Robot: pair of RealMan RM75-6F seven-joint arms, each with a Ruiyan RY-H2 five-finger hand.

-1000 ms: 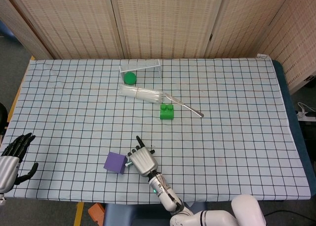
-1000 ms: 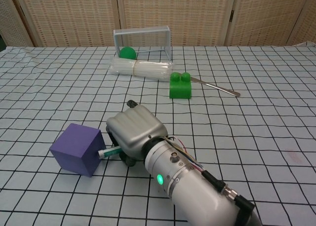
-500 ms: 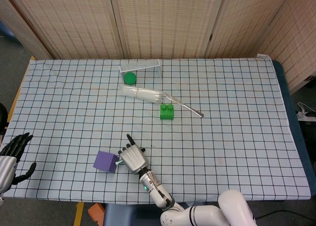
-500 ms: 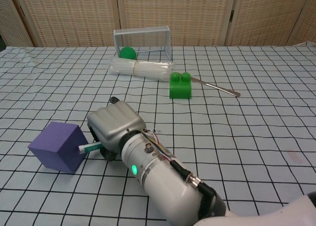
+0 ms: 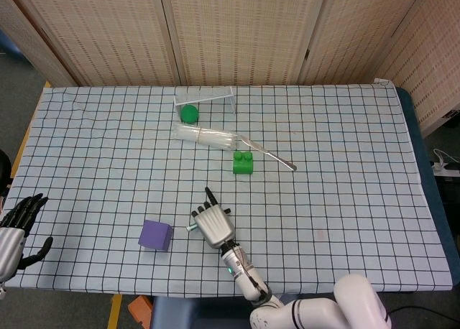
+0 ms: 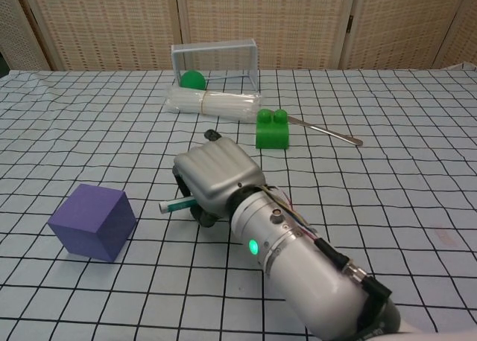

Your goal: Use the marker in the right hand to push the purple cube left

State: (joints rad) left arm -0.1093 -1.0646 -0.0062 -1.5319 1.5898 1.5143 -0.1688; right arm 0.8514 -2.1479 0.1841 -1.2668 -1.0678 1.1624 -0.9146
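The bench is covered by a pale cloth ruled in a black grid and is backed by woven folding screens. The purple cube is seen on the near left part of the cloth, apart from the tip of the marker, which is grasped in the right robot hand. The marker's body is only partly hidden inside that fist, and the left robot hand is cut off at the frame's edge, fingers spread and nothing held.

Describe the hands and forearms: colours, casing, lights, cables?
Right hand: silver-grey ribbed back, black fingers. Its forearm is a silver cylinder with a lit green LED and thin exposed wires at the wrist, white shell further up. Left hand: silver body, black fingers.
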